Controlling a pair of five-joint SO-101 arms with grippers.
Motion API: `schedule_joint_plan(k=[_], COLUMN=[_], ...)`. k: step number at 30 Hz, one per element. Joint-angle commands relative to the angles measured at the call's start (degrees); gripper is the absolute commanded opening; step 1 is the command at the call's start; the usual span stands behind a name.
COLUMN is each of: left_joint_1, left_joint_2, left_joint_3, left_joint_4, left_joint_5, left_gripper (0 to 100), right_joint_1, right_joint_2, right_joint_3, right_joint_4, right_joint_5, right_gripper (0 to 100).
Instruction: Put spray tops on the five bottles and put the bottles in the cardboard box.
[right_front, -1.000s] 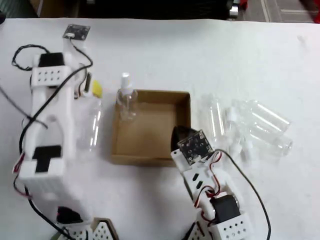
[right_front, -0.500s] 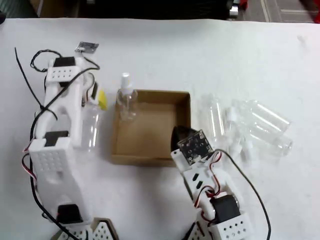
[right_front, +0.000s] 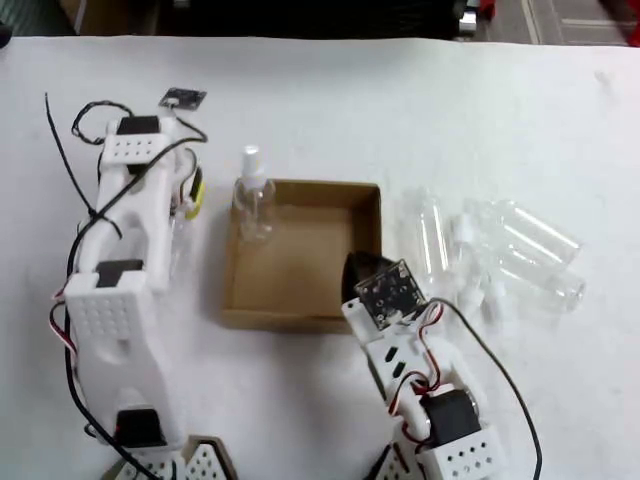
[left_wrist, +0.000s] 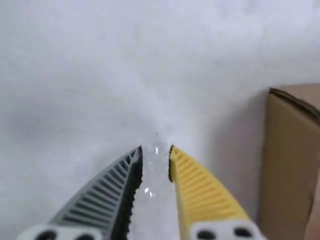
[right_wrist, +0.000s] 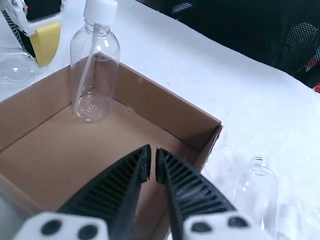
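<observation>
Lying between the bench's (right_front: 420, 110) left edge and the cardboard box (right_front: 285, 320), long axis far-to-near, 1 clear bottle (left_wrist: 152, 200) is sitting clamped in the left gripper (left_wrist: 156, 160), the nearer arm; right gripper (right_wrist: 152, 167) pinched, empty.

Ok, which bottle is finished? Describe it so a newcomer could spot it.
Find the cardboard box at the middle of the table. In its far corner on the left arm's side stands a clear bottle. Unlike the bottles lying outside, it is upright and wears a white spray top.
</observation>
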Motion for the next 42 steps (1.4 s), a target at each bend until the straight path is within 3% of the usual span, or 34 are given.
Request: schedule_joint_plan(k=[1,8,16,35,42], left_joint_1=[0.84,0.66,0.92,3.21,2.95], left_joint_2=[2.15,1.80,-2.77,-3.38,-3.38], left_joint_3=[-2.46,-2.46,-2.46,-2.46,-3.52], left_joint_4=[0.70,1.23,1.93,6.68,8.09], left_joint_5=[0.53,0.53,0.18,-2.37,-2.37], left_gripper=[11,22,22,22,12], right_joint_1=[0.13,0.13,-0.40,-0.31,-0.31], right_joint_2=[-0.31,-0.31,-0.31,-0.31,-0.31], right_joint_3=[-0.44,-0.44,0.97,1.67,1.67], right_joint_4=[-1.27,-1.27,-2.42,-3.65,-3.65], right_joint_5=[0.44,0.44,6.68,7.12,7.21], right_gripper=[1.5,1.5,1.5,1.5,1.5])
